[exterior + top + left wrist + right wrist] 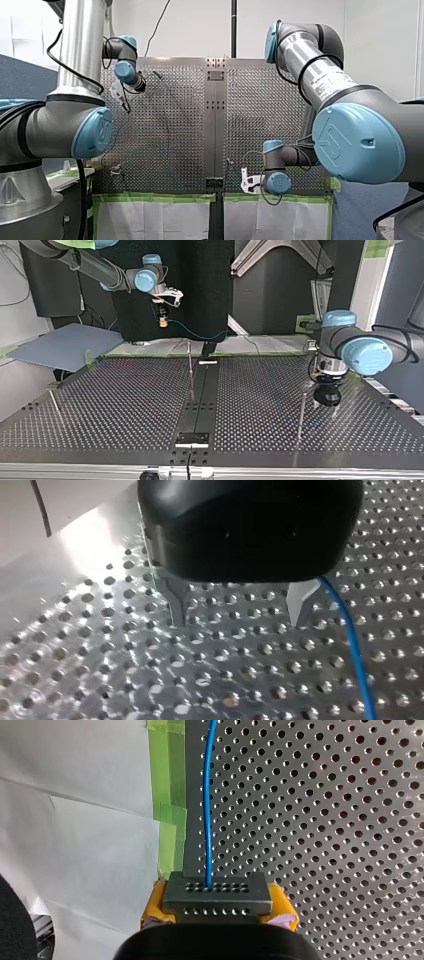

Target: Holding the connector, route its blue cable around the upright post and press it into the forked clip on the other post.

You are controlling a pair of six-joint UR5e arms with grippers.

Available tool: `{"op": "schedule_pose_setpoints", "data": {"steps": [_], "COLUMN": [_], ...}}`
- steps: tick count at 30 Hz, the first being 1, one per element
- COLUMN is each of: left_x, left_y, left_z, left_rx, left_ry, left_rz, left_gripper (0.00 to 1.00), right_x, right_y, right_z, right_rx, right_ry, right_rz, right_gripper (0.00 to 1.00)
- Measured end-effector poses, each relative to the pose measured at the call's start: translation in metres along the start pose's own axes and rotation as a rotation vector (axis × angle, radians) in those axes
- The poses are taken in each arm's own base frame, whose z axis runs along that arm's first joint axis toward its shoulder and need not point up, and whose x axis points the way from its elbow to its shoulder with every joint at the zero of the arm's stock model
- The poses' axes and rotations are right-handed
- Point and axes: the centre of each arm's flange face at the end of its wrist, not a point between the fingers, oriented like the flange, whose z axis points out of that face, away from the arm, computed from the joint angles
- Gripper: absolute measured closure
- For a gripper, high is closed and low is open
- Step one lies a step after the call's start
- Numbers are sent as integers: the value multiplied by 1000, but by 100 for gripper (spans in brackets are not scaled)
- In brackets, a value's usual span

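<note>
My right gripper [218, 912] clamps the grey metal connector [217, 892] of the thin blue cable [207, 795], while my left gripper [239, 605] hangs open, empty, above the perforated desk [100, 655].

A: Worktop [125, 405]?
B: Perforated metal, dark centre strip [199, 400] down the middle.
A: On it?
B: Thin upright rods: centre post [190, 365] beside the strip, side post [301, 412] at top view's right.

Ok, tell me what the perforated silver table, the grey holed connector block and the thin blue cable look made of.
Perforated silver table: bare metal, probably aluminium; it glints and reflects light.
Grey holed connector block: matt, with rows of small holes; metal or plastic, cannot tell.
Thin blue cable: smooth plastic-looking sheath, bending in a soft curve.
</note>
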Motion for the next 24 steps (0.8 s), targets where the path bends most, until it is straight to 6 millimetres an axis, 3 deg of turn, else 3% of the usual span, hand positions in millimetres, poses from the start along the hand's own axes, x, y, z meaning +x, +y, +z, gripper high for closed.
{"op": "schedule_pose_setpoints", "data": {"steps": [15,24], "left_x": [-10,-6], "left_y": [-15,-16], "left_z": [-13,-33], "left_rx": [48,76], "left_ry": [0,34], "left_rz": [0,8], "left_gripper": [0,0], "right_x": [0,0], "right_y": [0,0], "right_z": [0,0], "right_rx": [0,0], "right_ry": [-1,-1], "right_rz": [0,0], "right_gripper": [100,100]}}
